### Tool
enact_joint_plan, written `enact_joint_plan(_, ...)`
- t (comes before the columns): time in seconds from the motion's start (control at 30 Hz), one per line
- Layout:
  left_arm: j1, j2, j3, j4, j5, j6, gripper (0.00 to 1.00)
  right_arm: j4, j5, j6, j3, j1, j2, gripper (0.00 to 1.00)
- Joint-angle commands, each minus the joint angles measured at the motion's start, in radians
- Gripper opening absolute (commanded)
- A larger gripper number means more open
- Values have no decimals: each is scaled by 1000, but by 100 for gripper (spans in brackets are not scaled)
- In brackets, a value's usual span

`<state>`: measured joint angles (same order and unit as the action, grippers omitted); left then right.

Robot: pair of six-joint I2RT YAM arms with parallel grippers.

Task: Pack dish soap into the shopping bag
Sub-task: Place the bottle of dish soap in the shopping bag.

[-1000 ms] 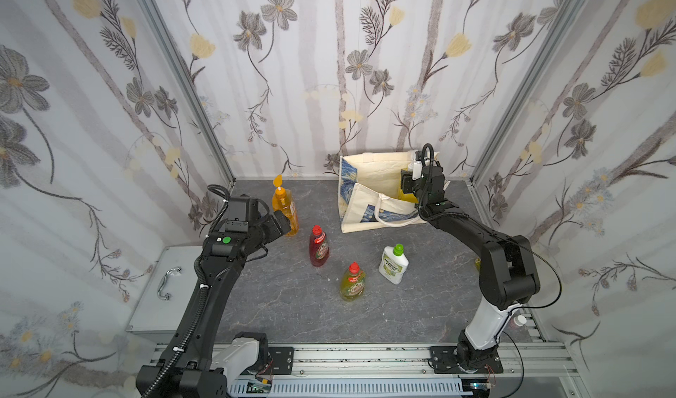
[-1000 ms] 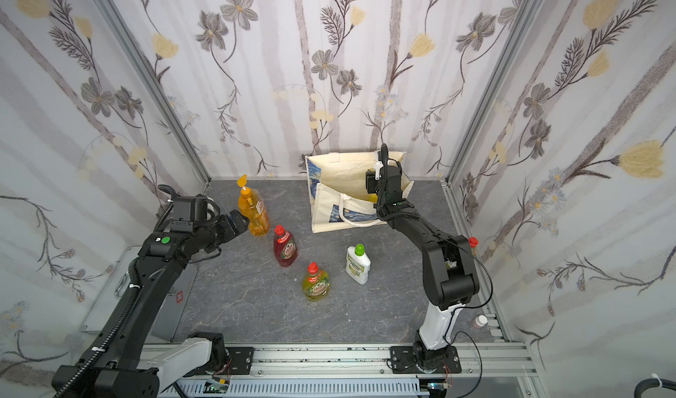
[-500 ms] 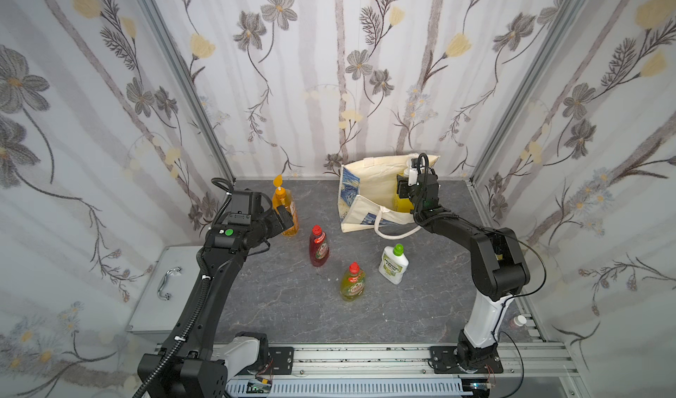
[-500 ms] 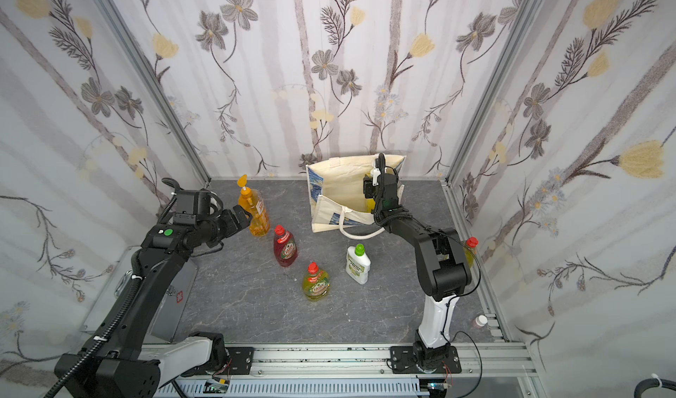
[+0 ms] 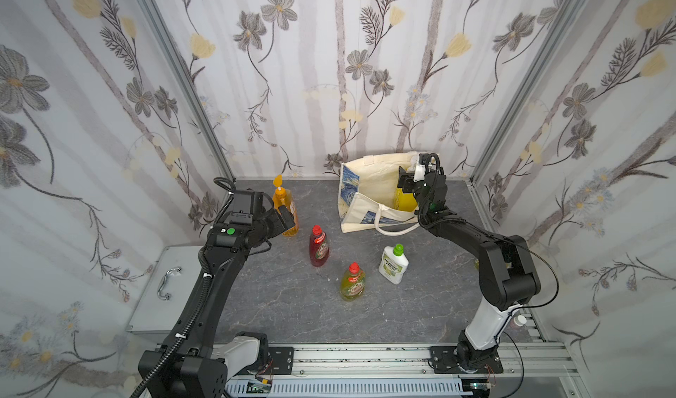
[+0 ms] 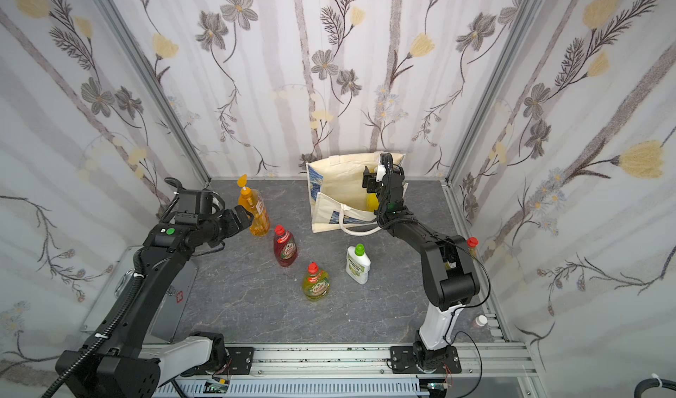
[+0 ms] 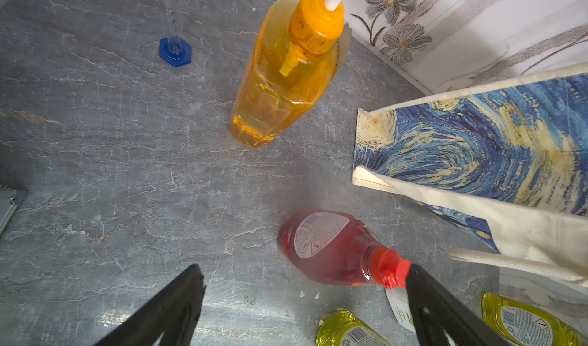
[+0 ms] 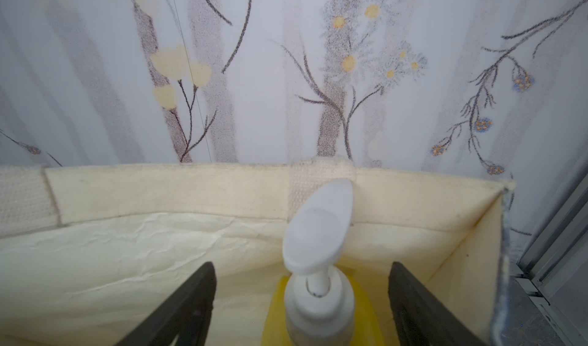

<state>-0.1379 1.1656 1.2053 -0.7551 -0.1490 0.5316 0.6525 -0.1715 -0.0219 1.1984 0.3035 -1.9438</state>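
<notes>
Grey marbled tabletop (image 5: 292, 304). Standing on it: orange pump bottle (image 5: 287, 209) near back wall; red bottle (image 5: 318, 248) near it; yellow-green red-capped bottle (image 5: 353, 284) and white green-capped bottle (image 5: 394, 266) mid-table; starry-night canvas tote (image 5: 365, 209) at back; another red-capped bottle (image 6: 472, 243) at right edge, mostly hidden.

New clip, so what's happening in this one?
A two-arm robot is packing dish soap into the shopping bag. The right gripper is at the bag's mouth, jaws open on either side of the yellow pump bottle, which stands inside, unclamped. The left gripper is open, pointed at the orange pump bottle but not yet around it. The red bottle, yellow-green bottle and white bottle stand on the table.
</notes>
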Motion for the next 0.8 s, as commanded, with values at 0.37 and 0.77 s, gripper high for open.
enact_joint_plan(0.37, -6, -6, 0, 20, 19, 12, 100, -28, 65, -27, -19, 0, 89, 100)
enact_joint_plan(0.77, -7, 35, 98, -42, 105, 12, 100, -97, 83, -66, -95, -1, 238, 100)
